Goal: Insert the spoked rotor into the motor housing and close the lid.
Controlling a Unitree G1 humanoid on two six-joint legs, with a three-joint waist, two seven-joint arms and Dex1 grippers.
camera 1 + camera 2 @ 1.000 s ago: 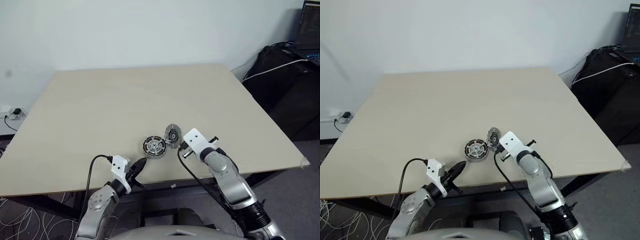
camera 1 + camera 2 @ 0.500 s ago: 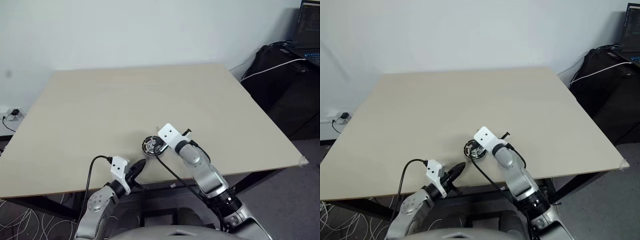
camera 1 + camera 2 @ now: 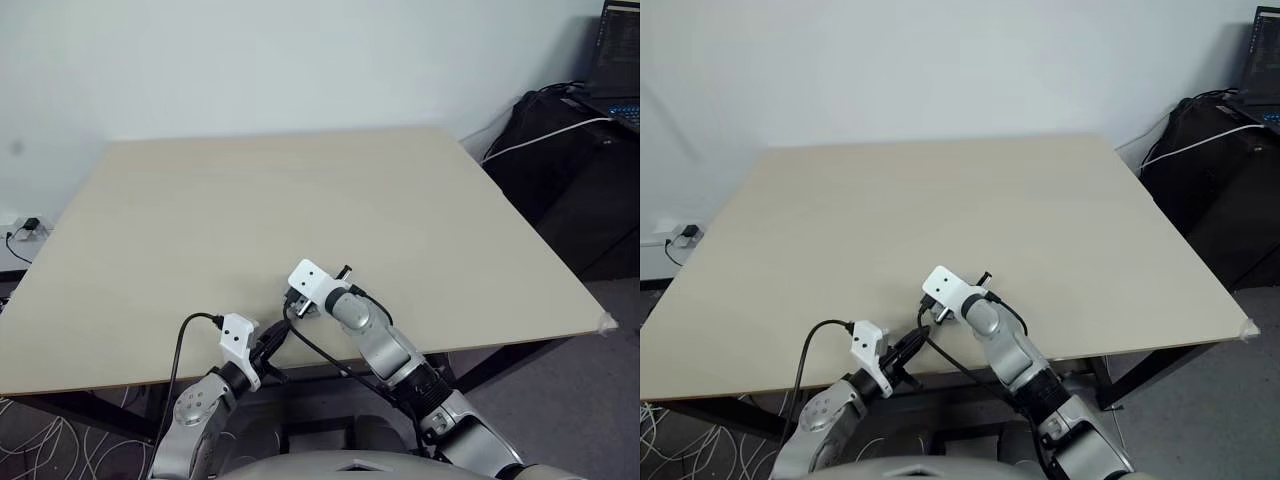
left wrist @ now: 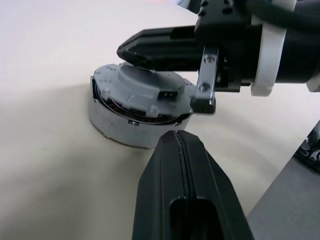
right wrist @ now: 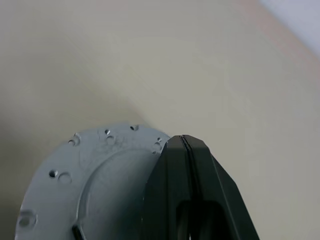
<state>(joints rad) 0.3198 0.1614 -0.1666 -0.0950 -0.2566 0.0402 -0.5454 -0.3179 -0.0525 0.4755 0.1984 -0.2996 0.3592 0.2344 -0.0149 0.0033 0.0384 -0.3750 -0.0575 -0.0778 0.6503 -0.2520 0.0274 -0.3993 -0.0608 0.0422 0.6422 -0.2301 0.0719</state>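
Observation:
The motor housing (image 4: 112,122), a low grey round can, stands on the beige table (image 3: 300,190) near its front edge. On top of it lies the lid (image 4: 142,87), smooth grey face and hub up, and copper windings show in a gap under its near rim. My right gripper (image 4: 125,51) is shut, with its black fingertips resting on the lid's top; the right wrist view shows the same tips (image 5: 183,139) over the holed grey lid (image 5: 90,175). My left gripper (image 4: 172,137) is shut and empty, just short of the housing. The spoked rotor is hidden.
The table's front edge (image 3: 330,362) runs close in front of the parts, right by my left gripper (image 3: 278,333). Black bags with a white cable (image 3: 560,130) stand off the table's right side. Wires (image 3: 40,440) lie on the floor at the left.
My right arm has swung left across the table, and the lid that stood on edge at its tip now lies on the housing. The left arm has kept still.

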